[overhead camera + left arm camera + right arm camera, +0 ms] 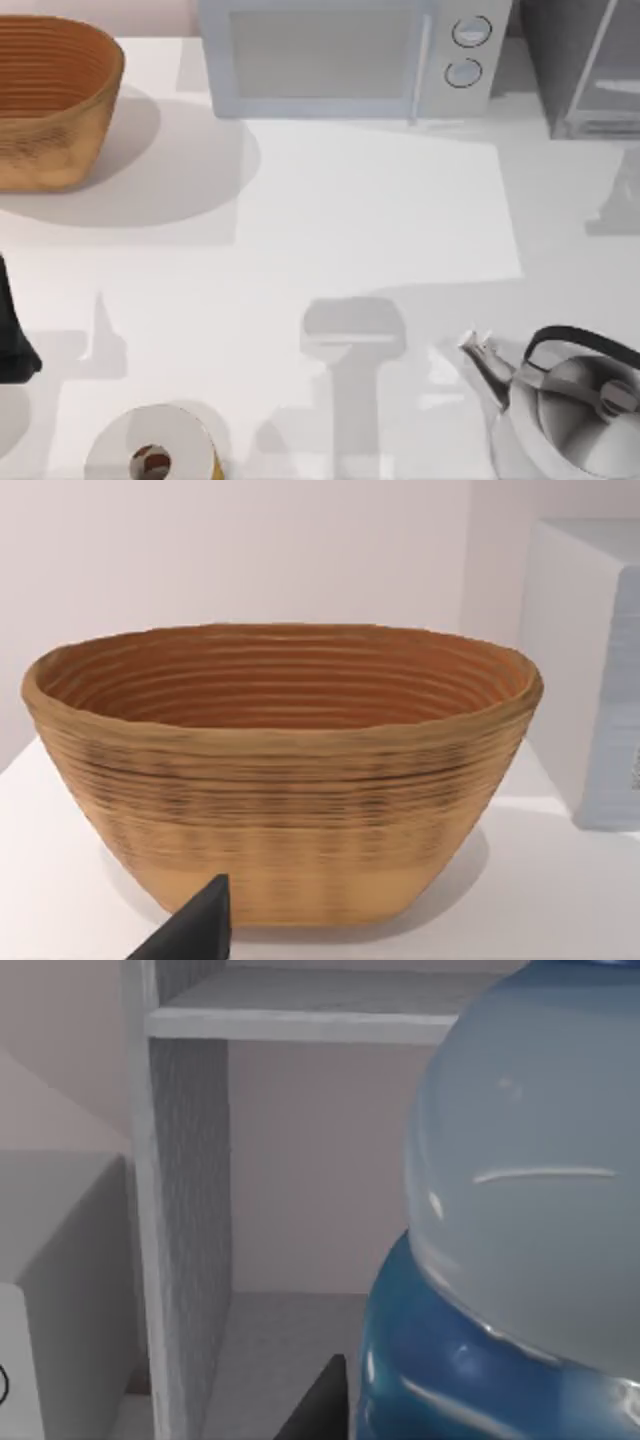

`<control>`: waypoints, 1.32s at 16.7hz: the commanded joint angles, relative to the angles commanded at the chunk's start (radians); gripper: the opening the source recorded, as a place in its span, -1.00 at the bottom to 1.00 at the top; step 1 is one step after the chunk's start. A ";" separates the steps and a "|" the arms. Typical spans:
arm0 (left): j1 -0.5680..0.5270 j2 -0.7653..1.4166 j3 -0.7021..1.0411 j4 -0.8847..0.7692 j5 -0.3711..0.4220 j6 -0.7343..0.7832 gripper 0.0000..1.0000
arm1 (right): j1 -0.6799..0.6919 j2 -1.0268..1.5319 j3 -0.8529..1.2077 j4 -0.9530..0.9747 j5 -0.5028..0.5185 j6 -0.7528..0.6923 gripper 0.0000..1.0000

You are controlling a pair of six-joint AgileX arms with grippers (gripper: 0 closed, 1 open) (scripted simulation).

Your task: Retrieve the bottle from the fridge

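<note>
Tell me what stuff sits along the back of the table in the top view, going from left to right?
Basket → microwave → fridge.

Bright, even light; soft grey shadows on the table [330, 220].
</note>
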 joint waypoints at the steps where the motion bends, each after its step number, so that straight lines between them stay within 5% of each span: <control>1: 0.000 0.000 0.000 0.000 0.000 0.000 1.00 | 0.016 -0.113 -0.053 -0.061 0.014 0.002 -1.00; 11: 0.000 0.000 0.000 0.000 0.000 0.000 1.00 | 0.154 -0.962 -0.452 -0.526 0.131 0.013 -1.00; 22: 0.000 0.000 0.000 0.000 0.000 0.000 1.00 | 0.185 -1.001 -0.467 -0.544 0.160 0.011 -1.00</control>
